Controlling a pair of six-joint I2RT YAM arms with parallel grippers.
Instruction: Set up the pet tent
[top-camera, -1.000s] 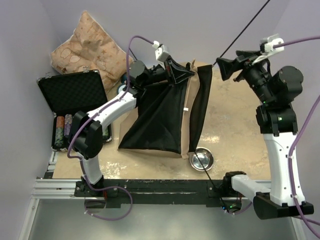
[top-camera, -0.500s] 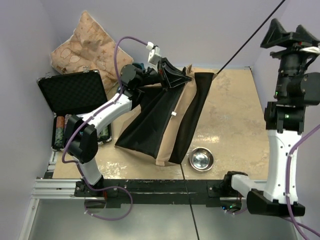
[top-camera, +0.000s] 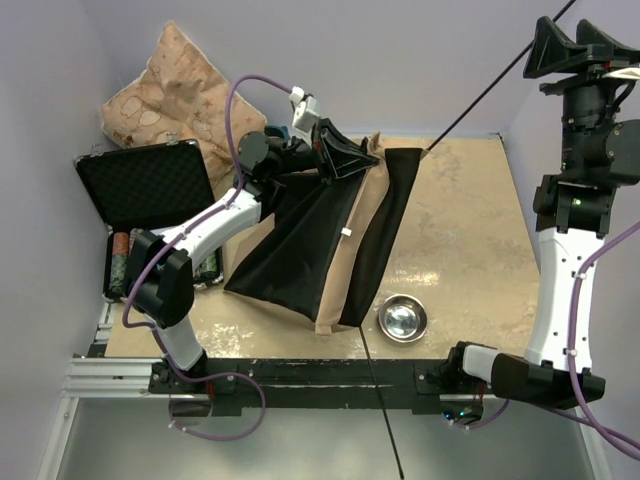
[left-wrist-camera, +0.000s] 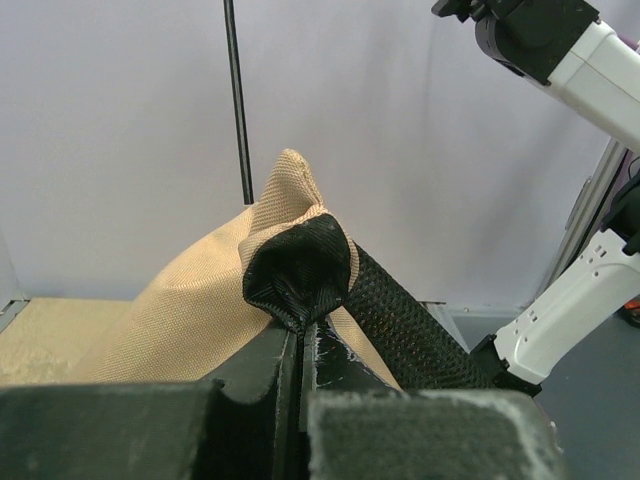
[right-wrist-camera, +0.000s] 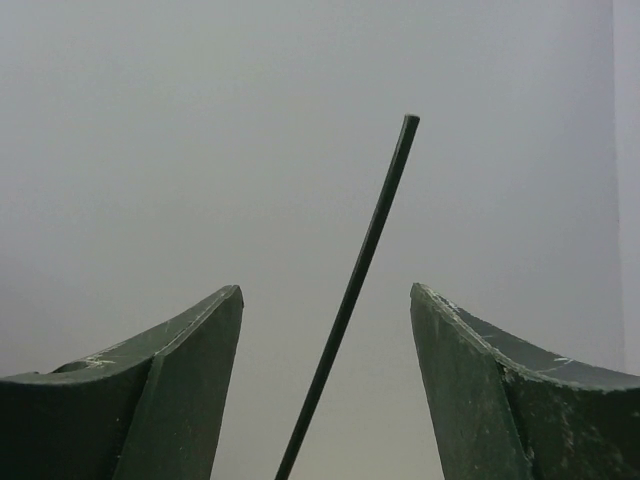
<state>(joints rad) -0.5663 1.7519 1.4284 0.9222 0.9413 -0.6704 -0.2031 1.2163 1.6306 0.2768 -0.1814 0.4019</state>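
Left wrist view: left gripper pinches the black-lined peak of the tan-beige fabric pet tent. The right gripper gapes wide, thin dark pole between its jaws.

Lighting's soft and even from overhead, barely any hard shadows. The small round steel bowl throws glare, and the tan tabletop has a wet-looking sheen beside it. The black lining of the tan fabric tent swallows detail. In the left wrist view, the left gripper up close goes mushy, out of focus.
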